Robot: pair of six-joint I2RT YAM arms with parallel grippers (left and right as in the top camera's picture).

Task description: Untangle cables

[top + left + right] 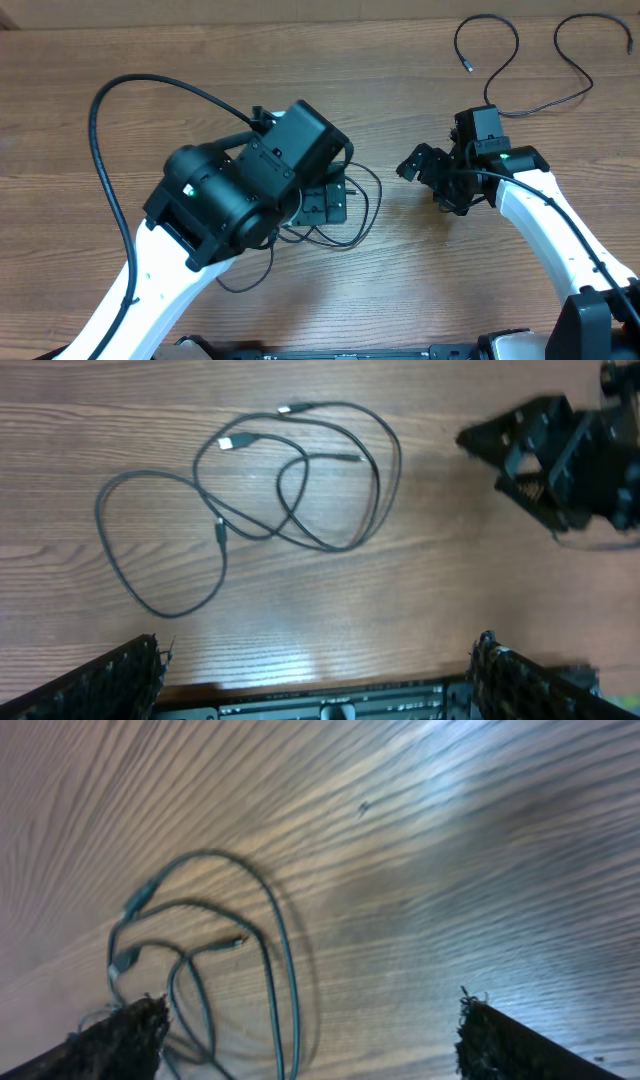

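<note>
**Hovering wide over the knot, nothing in hand yet**

My left end effector [320, 650] stands wide, a finger at each bottom corner of its wrist view and only bare wood between them, so it holds nothing. It hangs above the cables [288, 500], which lie flat on the surface [560, 590] as a few overlapping loops with small plugs near the top of the bundle. I read that height as a looking position: from here I can see which strand crosses which before I commit to a pinch.

My right end effector [310, 1010] is also wide and empty. It is just to the right of the tangle, with the loops at the left edge of its own wrist view. I judge it is moving beside the bundle and not over it so that it can take a strand drawn out sideways without meeting the left arm (from overhead that arm hides most of the bundle, so I trust the wrist views).

Farther out, near the far right edge, more thin cord [590, 90] lies in open curves, well apart from the knot. I take that as the place for freed lengths, though I cannot tell whether it is one cord or two. The big outer loop looks the least crossed, so it seems the safest first pick.
</note>
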